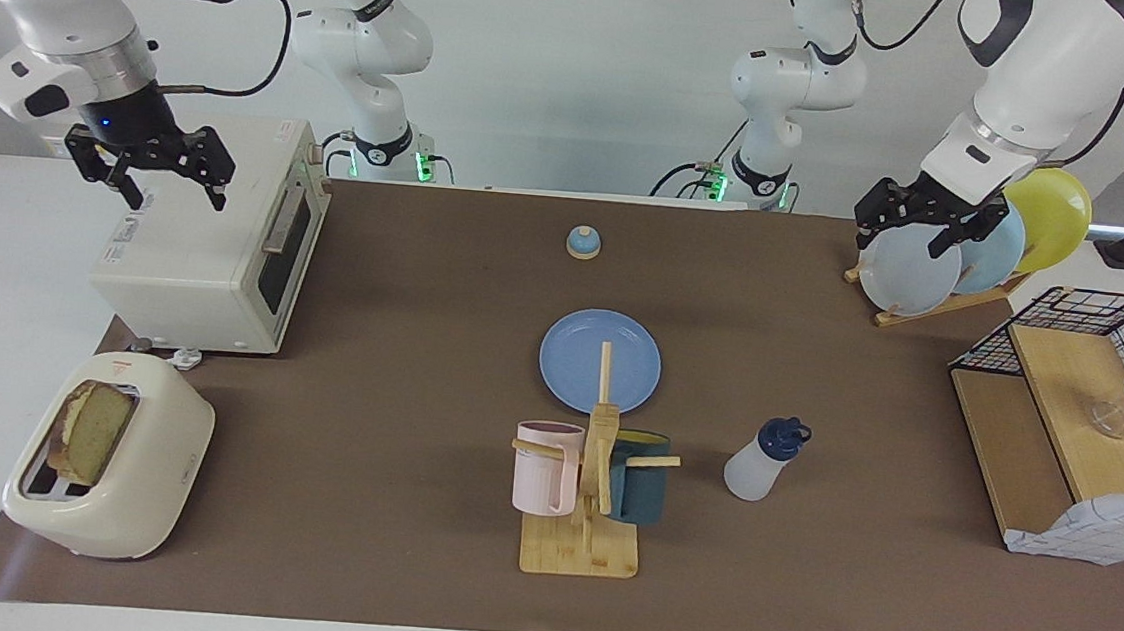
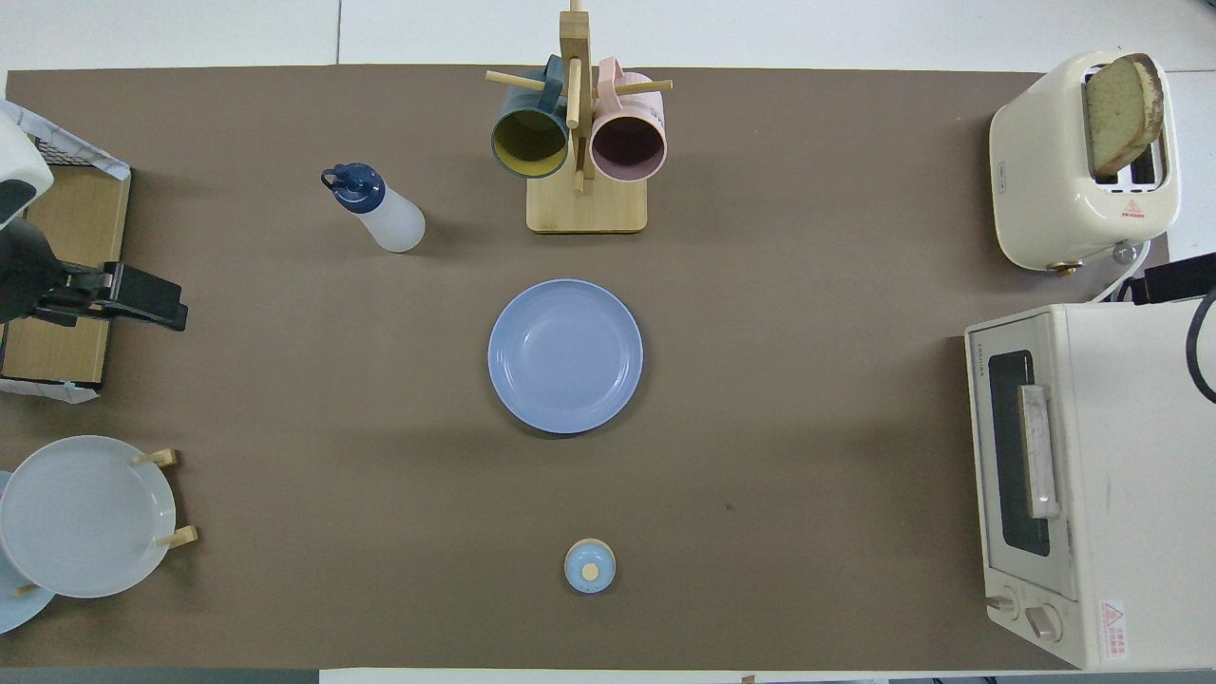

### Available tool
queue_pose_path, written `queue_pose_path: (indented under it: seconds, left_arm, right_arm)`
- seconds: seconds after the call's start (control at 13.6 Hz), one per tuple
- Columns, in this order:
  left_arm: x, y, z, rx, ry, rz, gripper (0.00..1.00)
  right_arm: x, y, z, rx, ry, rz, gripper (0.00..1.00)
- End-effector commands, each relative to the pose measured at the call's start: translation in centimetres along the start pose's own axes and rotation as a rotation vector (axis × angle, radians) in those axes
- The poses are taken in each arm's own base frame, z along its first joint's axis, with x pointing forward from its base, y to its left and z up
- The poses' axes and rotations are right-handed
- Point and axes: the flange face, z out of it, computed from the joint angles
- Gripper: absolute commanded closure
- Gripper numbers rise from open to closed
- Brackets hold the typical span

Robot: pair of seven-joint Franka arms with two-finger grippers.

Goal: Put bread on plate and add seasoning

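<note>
Looking at my feeds, the bread (image 1: 89, 431) stands upright in the toaster (image 1: 109, 465) at the right arm's end; my right gripper (image 1: 150, 163), fingers apart, hangs over the oven (image 1: 216, 248) and is clearly closer; left gripper (image 1: 916, 218), also apart, waits by the plate rack (image 1: 926, 284); the plate (image 1: 601, 361) sits mid-table, seasoning (image 1: 763, 460) nearby.

The plate (image 2: 565, 356) sits mid-desk; the mug rack (image 2: 581, 142) at its 12 o'clock (overhead view), bottle (image 2: 377, 209) at 10, bell (image 2: 590, 565) at 6, bread (image 2: 1121, 114) in the toaster (image 2: 1045, 190) at 2.
</note>
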Motion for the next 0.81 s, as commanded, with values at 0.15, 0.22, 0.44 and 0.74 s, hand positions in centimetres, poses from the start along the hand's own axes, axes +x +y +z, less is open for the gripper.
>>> queue_pose_path:
  seconds: [0.15,0.22,0.44,0.74]
  left_arm:
    - [-1.2,0.41,-0.58,0.006,0.007,0.016,0.0]
    - [-1.2,0.34,-0.66,0.006,0.009,0.016,0.0]
    - [-1.22,0.01,-0.65,0.005,0.008,0.002,0.0]
    - [-1.65,0.44,-0.25,0.007,-0.009,0.011,0.0]
  right_arm:
    - [-0.34,-0.31,0.09,0.025,0.0,-0.019,0.0]
    - [-0.3,-0.38,0.08,0.025,0.001,-0.017,0.0]
    - [-0.45,-0.34,0.07,0.028,-0.006,-0.019,0.0]
    - [-0.24,-0.55,0.04,0.034,0.002,-0.018,0.0]
